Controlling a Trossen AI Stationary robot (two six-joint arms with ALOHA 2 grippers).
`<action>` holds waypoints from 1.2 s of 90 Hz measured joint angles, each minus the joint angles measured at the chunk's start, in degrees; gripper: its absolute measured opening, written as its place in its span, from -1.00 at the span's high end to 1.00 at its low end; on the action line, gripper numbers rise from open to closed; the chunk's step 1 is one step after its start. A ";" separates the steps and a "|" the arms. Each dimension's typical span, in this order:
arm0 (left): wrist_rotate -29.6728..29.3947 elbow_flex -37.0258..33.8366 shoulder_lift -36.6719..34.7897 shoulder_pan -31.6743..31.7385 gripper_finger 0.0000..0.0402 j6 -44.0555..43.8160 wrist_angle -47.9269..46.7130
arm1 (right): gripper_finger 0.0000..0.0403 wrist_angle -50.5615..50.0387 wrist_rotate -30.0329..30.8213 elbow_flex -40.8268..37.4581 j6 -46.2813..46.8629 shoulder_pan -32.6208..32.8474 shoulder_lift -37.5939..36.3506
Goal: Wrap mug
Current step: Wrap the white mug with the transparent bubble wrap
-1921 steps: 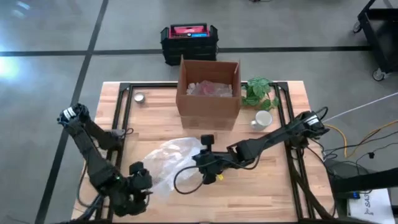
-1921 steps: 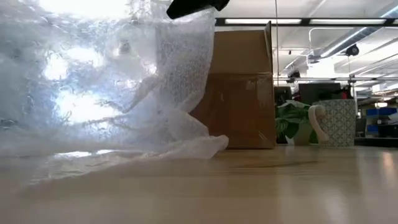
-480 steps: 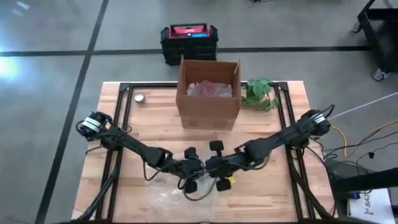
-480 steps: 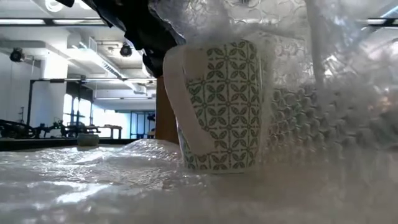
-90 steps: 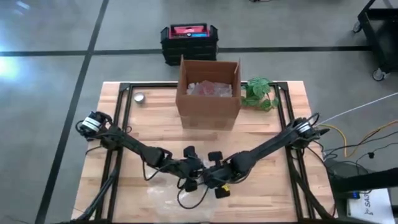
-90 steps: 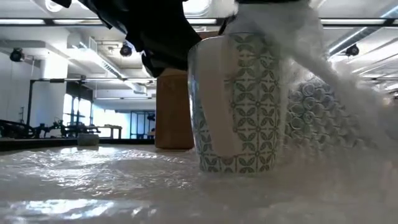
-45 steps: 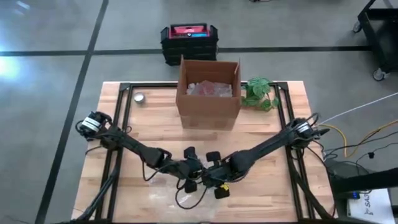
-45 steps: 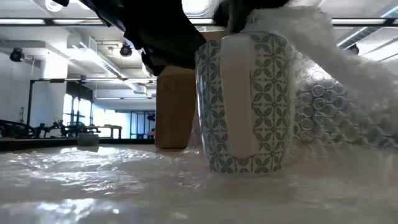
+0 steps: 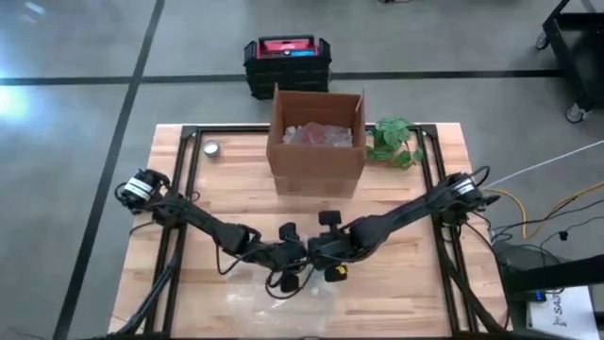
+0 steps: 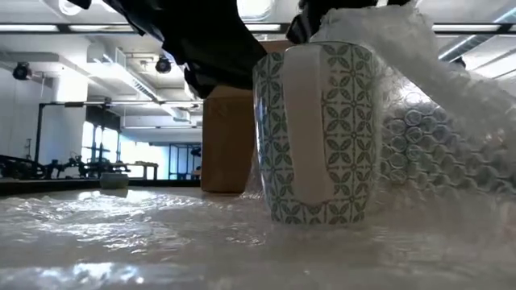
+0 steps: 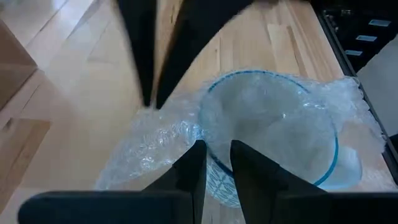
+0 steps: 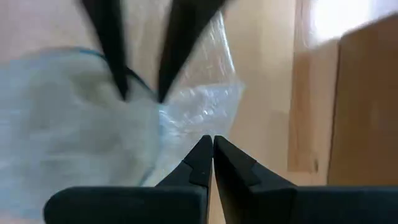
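A white mug with a green leaf pattern (image 10: 318, 133) stands upright on a sheet of bubble wrap (image 10: 121, 234) at the table's near middle, its handle (image 10: 306, 121) toward the near edge. A flap of the wrap (image 10: 427, 89) lies over the mug's top and down its side. My left gripper (image 11: 217, 163) is shut on the mug's rim. My right gripper (image 12: 210, 144) is shut at the wrap flap (image 12: 193, 109) on the mug's far side. In the high view both grippers (image 9: 307, 253) hide the mug. My left gripper has the mug's rim (image 11: 204, 134) between its fingers, one finger inside the mug and one outside. It comes slanting down from the table's left. The mug stands upright on the wrap. My right gripper pinches the edge of the wrap flap (image 11: 152, 121) at its fingertips, on the mug's far side, coming from the table's right. The flap runs back over the mug's top; how many layers, I cannot tell.
An open cardboard box (image 9: 317, 140) stands at the far middle, with a potted plant (image 9: 394, 142) to its right and a small round tin (image 9: 211, 147) at the far left. A black and red case (image 9: 287, 64) lies on the floor beyond the table.
My right gripper has gone toward the far edge, staying shut, and has drawn the wrap flap across the mug's top. The mug has turned a little, so that its handle now faces the near edge, and has stayed upright on the wrap.
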 joint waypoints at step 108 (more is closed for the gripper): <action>-0.13 0.04 -0.04 -0.02 0.71 -0.06 0.00 | 1.00 4.53 -11.94 2.89 -0.25 3.30 4.52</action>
